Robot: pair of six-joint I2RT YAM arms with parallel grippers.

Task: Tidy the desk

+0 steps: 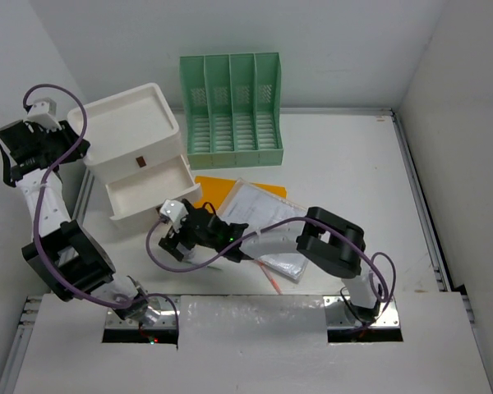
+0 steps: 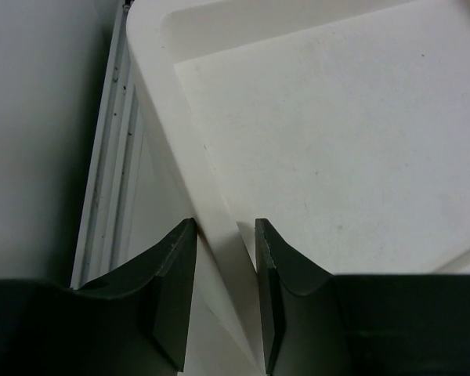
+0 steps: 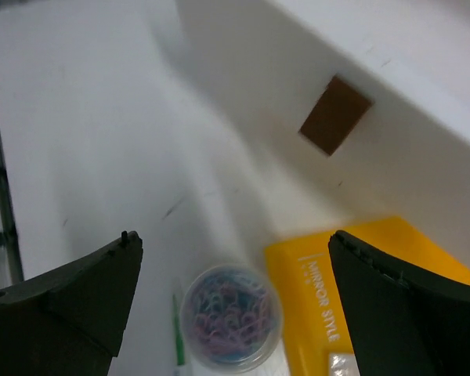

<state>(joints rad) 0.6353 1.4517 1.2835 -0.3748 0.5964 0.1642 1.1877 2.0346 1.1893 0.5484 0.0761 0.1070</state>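
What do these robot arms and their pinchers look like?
Both the left arm and right arm mix white tubular links with black joint housings; purple cables loop along them. The left gripper and right gripper each have two matte black fingers.

Left gripper (image 2: pixel 225 229) sits far left with jaws narrowly parted; right gripper (image 3: pixel 235 239) reaches leftward, jaws wide apart.

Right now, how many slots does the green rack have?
4. They stand side by side in the green rack at the back of the desk, right of the white drawer box. None look hidden.
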